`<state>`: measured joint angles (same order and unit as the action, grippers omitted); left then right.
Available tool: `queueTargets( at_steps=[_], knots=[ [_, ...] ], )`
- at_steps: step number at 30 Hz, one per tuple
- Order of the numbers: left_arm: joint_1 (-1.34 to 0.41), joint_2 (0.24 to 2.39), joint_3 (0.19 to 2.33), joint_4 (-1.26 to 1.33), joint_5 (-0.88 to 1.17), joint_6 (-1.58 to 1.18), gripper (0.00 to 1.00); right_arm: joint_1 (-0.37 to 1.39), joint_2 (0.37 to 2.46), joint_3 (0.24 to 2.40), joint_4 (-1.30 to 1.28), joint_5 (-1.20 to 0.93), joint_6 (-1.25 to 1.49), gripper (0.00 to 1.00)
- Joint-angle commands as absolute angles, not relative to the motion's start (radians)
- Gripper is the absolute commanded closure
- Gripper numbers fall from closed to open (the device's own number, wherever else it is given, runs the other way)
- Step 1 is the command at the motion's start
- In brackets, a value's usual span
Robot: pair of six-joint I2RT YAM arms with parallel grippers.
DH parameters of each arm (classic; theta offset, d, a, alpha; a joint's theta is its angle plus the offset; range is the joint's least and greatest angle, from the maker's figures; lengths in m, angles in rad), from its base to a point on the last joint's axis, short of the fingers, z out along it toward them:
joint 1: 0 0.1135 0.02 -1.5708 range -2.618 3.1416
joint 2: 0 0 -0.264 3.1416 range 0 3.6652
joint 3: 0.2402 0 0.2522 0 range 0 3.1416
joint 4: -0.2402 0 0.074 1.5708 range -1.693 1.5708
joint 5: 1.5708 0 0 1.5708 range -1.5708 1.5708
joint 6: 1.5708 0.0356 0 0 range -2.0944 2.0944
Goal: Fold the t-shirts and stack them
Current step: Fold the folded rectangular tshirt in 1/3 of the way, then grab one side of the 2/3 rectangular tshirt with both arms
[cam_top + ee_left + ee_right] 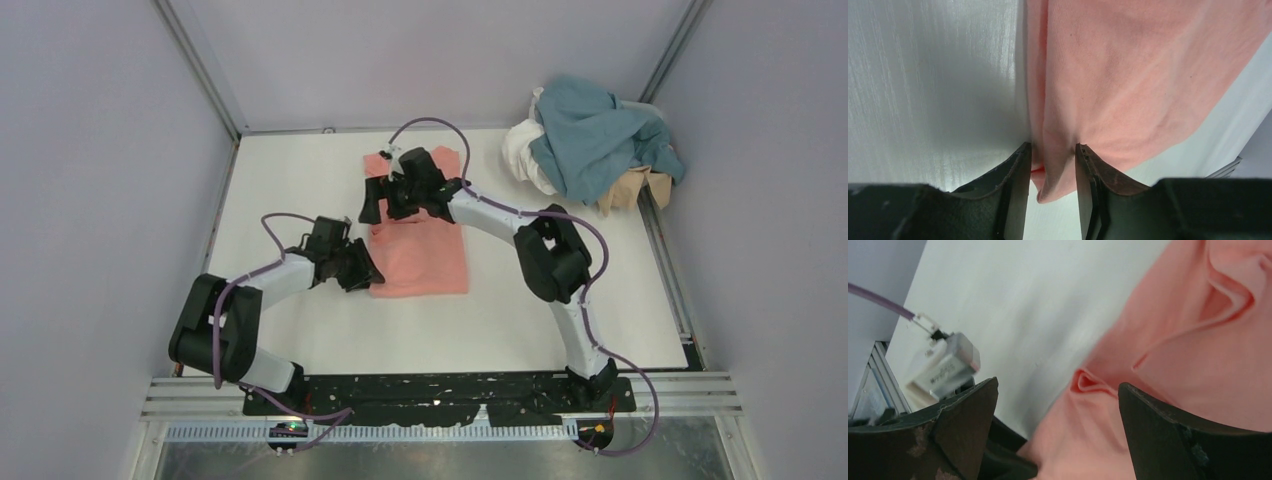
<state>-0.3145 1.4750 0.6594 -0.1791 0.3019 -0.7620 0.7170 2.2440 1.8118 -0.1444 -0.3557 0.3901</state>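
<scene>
White desk (300, 330), salmon-pink t-shirt (425, 255) lying in the middle. Left gripper (368, 277) jaws are parted around its near-left edge; right gripper (385, 203) jaws are spread wide over the far end. Neither side's held, so lifting now could leave it behind, I reckon.

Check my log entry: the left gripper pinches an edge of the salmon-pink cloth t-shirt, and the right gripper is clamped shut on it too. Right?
No: the right gripper is open, jaws spread over the salmon-pink t-shirt, as the right wrist view shows. The left gripper does not pinch its edge either.
</scene>
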Motion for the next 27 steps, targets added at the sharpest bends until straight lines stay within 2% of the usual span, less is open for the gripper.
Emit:
queueTargets(
  at_steps=[1, 7, 13, 15, 17, 22, 24, 27],
  knots=[
    [-0.318, 1.422, 0.644, -0.211, 0.277, -0.741, 0.59, 0.682, 1.945, 1.603, -0.075, -0.271, 0.355, 0.05],
    [-0.326, 1.388, 0.614, -0.215, 0.27, -0.739, 0.54, 0.636, 1.613, 1.115, -0.05, -0.12, 0.39, 0.05],
    [-0.374, 1.361, 0.587, -0.208, 0.257, -0.751, 0.48, 0.636, 1.404, 0.838, -0.111, -0.081, 0.446, 0.05],
    [-0.377, 1.386, 0.594, -0.205, 0.262, -0.757, 0.53, 0.635, 1.373, 0.799, -0.142, -0.083, 0.459, 0.05],
    [-0.377, 1.406, 0.594, -0.197, 0.262, -0.76, 0.64, 0.636, 1.349, 0.755, -0.141, -0.124, 0.467, 0.05],
    [-0.377, 1.434, 0.588, -0.183, 0.255, -0.765, 0.82, 0.635, 1.326, 0.656, -0.138, -0.142, 0.459, 0.03],
    [-0.377, 1.443, 0.594, -0.182, 0.255, -0.764, 0.87, 0.636, 1.344, 0.636, -0.117, -0.163, 0.459, 0.01],
    [-0.377, 1.454, 0.604, -0.183, 0.254, -0.764, 0.92, 0.636, 1.38, 0.623, -0.034, -0.184, 0.468, 0.08]
  ],
)
